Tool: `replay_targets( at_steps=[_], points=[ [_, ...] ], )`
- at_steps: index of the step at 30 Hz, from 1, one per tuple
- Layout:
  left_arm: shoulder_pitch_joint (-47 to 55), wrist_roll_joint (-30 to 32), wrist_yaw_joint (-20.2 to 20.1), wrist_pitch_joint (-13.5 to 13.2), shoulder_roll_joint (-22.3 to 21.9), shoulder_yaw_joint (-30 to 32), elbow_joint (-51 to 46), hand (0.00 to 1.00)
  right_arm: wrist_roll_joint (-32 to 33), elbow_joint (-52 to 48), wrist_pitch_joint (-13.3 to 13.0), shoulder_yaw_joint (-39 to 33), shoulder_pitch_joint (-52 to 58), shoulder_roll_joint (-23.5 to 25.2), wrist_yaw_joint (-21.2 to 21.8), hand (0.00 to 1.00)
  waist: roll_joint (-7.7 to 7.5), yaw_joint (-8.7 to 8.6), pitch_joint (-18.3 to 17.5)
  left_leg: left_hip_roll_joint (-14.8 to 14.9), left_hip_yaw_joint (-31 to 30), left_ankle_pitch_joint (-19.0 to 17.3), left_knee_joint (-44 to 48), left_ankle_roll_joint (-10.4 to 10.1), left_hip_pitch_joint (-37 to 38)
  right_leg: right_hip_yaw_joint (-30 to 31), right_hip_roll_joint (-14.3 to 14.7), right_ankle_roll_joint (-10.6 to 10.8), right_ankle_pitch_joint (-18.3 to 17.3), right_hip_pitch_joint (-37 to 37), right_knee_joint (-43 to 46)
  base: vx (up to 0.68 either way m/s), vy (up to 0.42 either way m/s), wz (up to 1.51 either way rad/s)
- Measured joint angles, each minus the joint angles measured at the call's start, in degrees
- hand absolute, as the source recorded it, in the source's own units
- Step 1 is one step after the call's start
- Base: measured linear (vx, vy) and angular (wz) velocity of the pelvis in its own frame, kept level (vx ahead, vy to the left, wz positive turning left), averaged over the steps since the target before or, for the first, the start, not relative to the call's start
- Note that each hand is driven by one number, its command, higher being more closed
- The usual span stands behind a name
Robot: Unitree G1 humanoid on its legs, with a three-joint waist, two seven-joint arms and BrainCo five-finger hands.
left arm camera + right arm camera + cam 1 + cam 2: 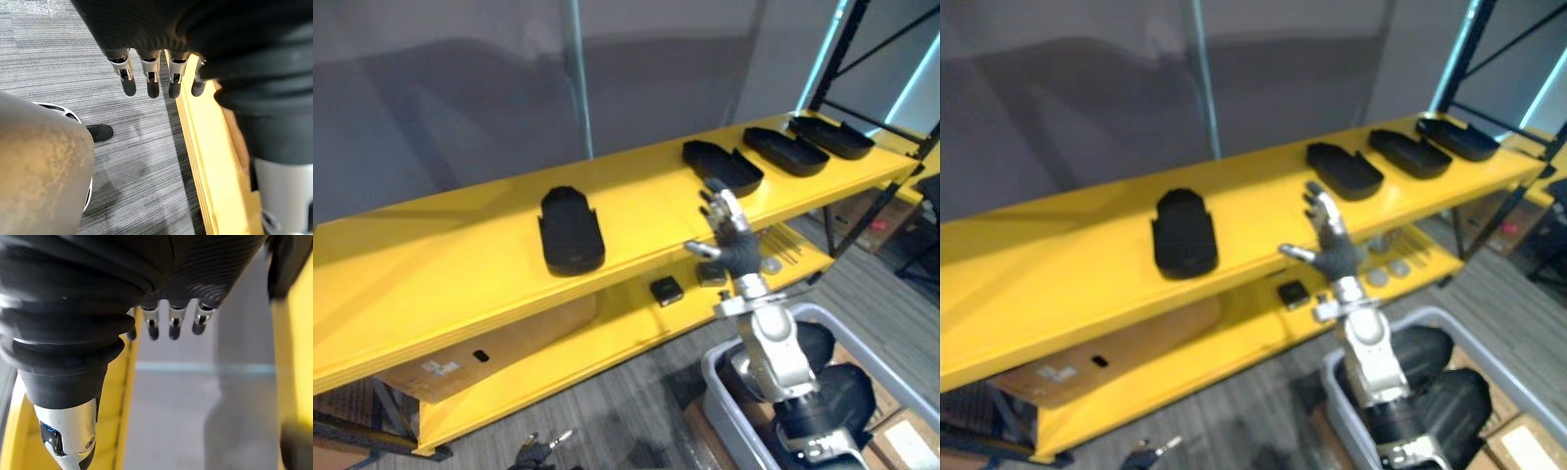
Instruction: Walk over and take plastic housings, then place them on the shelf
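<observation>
Four black plastic housings (1184, 233) lie on the top board of the yellow shelf (431, 245). The first housing (571, 230) lies alone, left of the middle. The second housing (722, 166), the third housing (785, 151) and the fourth housing (831, 136) lie side by side at the far right end.

My right hand (732, 240) is up in front of the near edge of the top board, just near the second housing. My fingers (717, 204) there are straight and spread apart, and the thumb sticks out to the left. They hold nothing. I cannot tell if the hand touches the edge of the board.

My left hand (540, 450) hangs low on the left, close to the grey carpet floor (58, 73). Its fingers (152, 83) are straight and loose, and they hold nothing. A yellow bottom rail (210, 161) of the shelf runs just beside them.

On the lower board (607, 338) sits a small black box (666, 290). To its right lie a few round silver discs (771, 264) and some thin rods (790, 245). A brown cardboard box (499, 343) sits under the shelf on the left.

A grey tub (724, 387) stands on the floor at the near right, under my right arm. Dark round things (847, 392) lie in it, and I cannot tell what they are. More cardboard boxes (906, 431) sit inside the tub. A grey wall (460, 98) stands behind the shelf, and black rack posts (837, 59) rise at the far right.
</observation>
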Motion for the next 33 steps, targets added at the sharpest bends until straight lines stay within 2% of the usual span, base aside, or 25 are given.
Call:
replay_targets(
  at_steps=[8, 14, 16, 19, 24, 27, 33],
  points=[
    [-0.4, 0.0, 0.0, -0.1, -0.4, 0.1, -0.2, 0.00, -2.1, 2.4, 0.6, 10.9, -5.5, 1.6, 7.0, 0.00, 1.09, 1.32, 0.7, 0.4, -2.4, 0.7, 0.0, -0.3, -0.8, -2.6, 0.5, -0.2, -0.8, 0.9, 0.0, -0.02, -0.024, 0.17],
    [-0.9, 0.0, -0.1, -0.3, -0.8, -0.1, -0.2, 0.00, -2.3, 7.2, 2.1, 16.4, -10.3, 3.9, 7.4, 0.00, 1.91, 2.11, 1.2, 0.9, -5.0, 1.5, 0.0, -0.8, -2.1, -5.2, 0.8, -0.2, -1.2, 1.3, 0.3, 0.00, -0.034, 0.20],
    [-1.3, 0.0, 0.0, -0.6, -1.3, -0.2, -0.2, 0.00, -2.2, 10.4, 2.5, 17.9, -12.0, 6.2, 7.1, 0.00, 2.61, 2.76, 1.6, 0.9, -5.3, 1.6, 0.0, -0.9, -2.0, -5.6, 0.9, -0.2, -1.4, 1.5, 0.4, 0.00, -0.019, 0.07],
    [-1.3, -0.1, 0.0, -0.7, -1.4, -0.5, -0.2, 0.00, -2.2, 14.4, 3.4, 18.8, -13.7, 8.6, 6.7, 0.00, 3.05, 2.83, 1.8, 0.8, -6.8, 1.7, 0.0, -1.0, -2.1, -7.0, 0.9, -0.1, -1.9, 2.3, 0.5, 0.00, -0.022, 0.22],
    [-1.4, -0.3, 0.1, -1.4, -1.9, -0.6, -0.6, 0.00, -2.3, 22.2, 4.6, 19.7, -15.9, 12.2, 3.0, 0.00, 3.79, 3.93, 2.3, 0.9, -8.1, 1.9, 0.0, -1.2, -2.8, -8.3, 0.8, -0.1, -2.8, 2.2, 1.5, 0.00, -0.020, 0.17],
    [-1.6, -0.8, 0.1, -1.6, -2.3, -0.6, -0.7, 0.00, -2.4, 27.0, 4.7, 19.6, -16.1, 14.1, -0.8, 0.00, 4.28, 4.67, 2.6, 0.8, -8.7, 2.0, 0.0, -1.2, -3.1, -9.3, 0.6, 0.0, -3.2, 2.3, 1.9, 0.02, -0.011, 0.12],
    [-1.6, -1.1, 0.4, -1.8, -2.9, -0.6, -1.0, 0.00, -2.5, 30.2, 4.8, 19.5, -17.9, 16.9, -6.5, 0.00, 5.82, 5.08, 3.4, 0.7, -9.8, 2.1, 0.0, -1.4, -3.1, -10.0, 0.5, 0.1, -4.0, 2.4, 2.8, 0.01, -0.015, 0.07]
  ],
)
